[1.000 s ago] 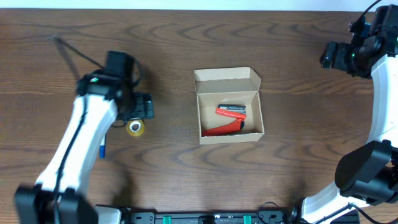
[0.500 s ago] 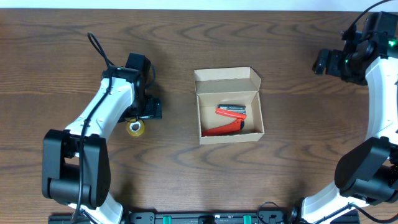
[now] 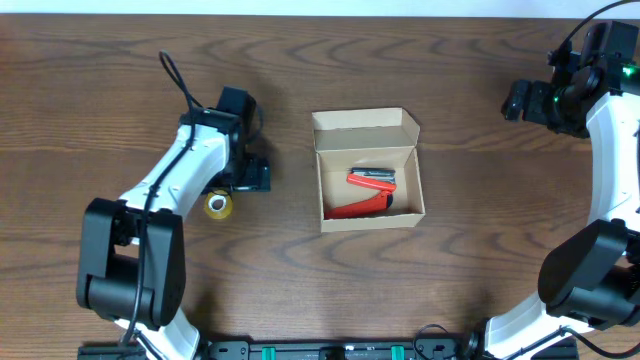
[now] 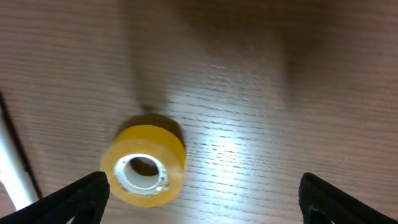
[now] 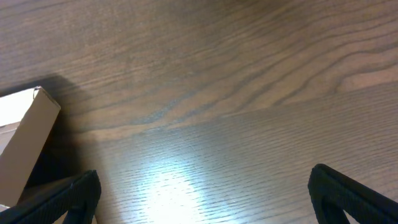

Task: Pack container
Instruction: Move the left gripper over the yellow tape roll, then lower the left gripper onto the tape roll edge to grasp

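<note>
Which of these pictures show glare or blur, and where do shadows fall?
Overhead: sharp and evenly lit, no strong glare on the box. Left wrist: a white glare patch on the table right of the tape roll, slightly blurred wood grain, dark shadow at the top. Right wrist: glare low on the wood, dark shadow around the box's corner at the left.
</note>
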